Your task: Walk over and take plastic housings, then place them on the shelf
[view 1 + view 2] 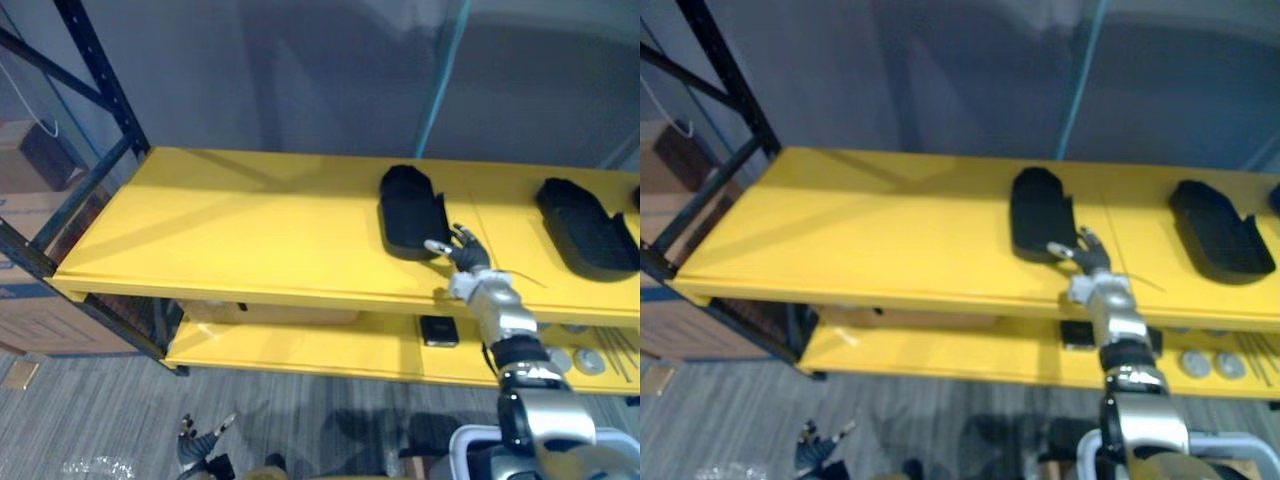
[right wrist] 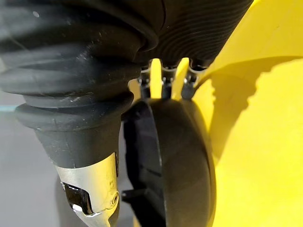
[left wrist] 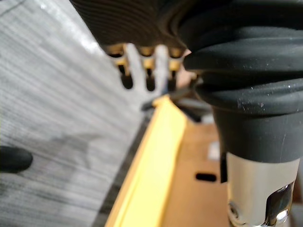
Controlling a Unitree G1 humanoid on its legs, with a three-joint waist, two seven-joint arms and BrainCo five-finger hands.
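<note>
A black plastic housing (image 1: 410,212) lies flat on the yellow top shelf (image 1: 240,220), right of its middle. My right hand (image 1: 466,253) is at the housing's near end, fingers relaxed and spread, touching its edge. In the right wrist view the same housing (image 2: 177,161) shows just past the fingers (image 2: 163,85), with the thumb (image 2: 92,189) off to one side. A second black housing (image 1: 585,228) lies further right on the same shelf. My left hand (image 1: 198,446) hangs low over the floor, fingers (image 3: 142,71) straight and holding nothing.
The lower yellow shelf (image 1: 330,345) carries a small black box (image 1: 438,330), metal discs (image 1: 578,358) and a flat beige piece (image 1: 270,313). Dark blue rack uprights (image 1: 100,90) and cardboard boxes (image 1: 30,310) stand at the left. A white bin rim (image 1: 468,440) shows at the bottom right.
</note>
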